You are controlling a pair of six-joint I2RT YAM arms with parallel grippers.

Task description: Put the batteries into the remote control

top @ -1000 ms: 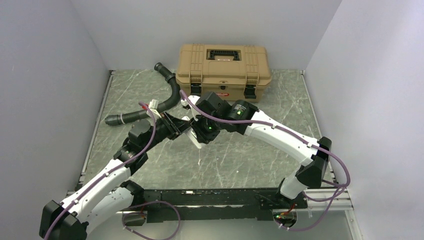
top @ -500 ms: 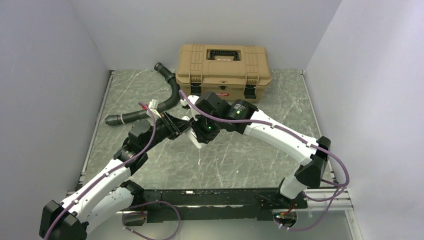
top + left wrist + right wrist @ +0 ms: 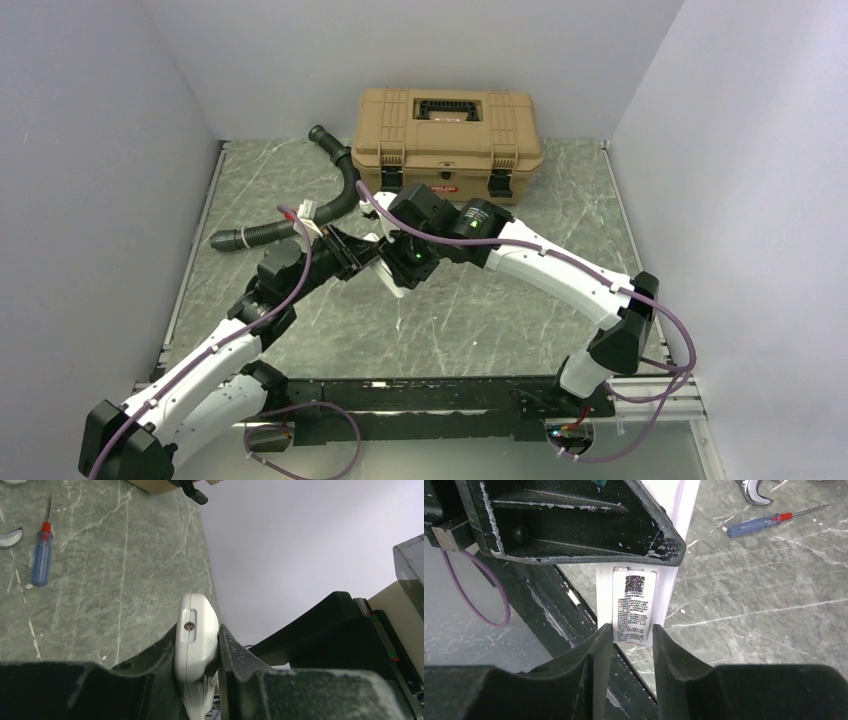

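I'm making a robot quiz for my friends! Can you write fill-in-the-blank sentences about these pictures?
The left end effector clamps a white ___.
The screwdriver has a ___ handle.
The bendy hose is coloured ___.
Missing words: remote control, blue, black.

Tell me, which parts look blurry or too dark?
Left wrist view: the jaws up close are dark and fuzzy, the remote sharper. Right wrist view: jaws blurry too, the label print unreadable. Top view: even light, soft shadows.
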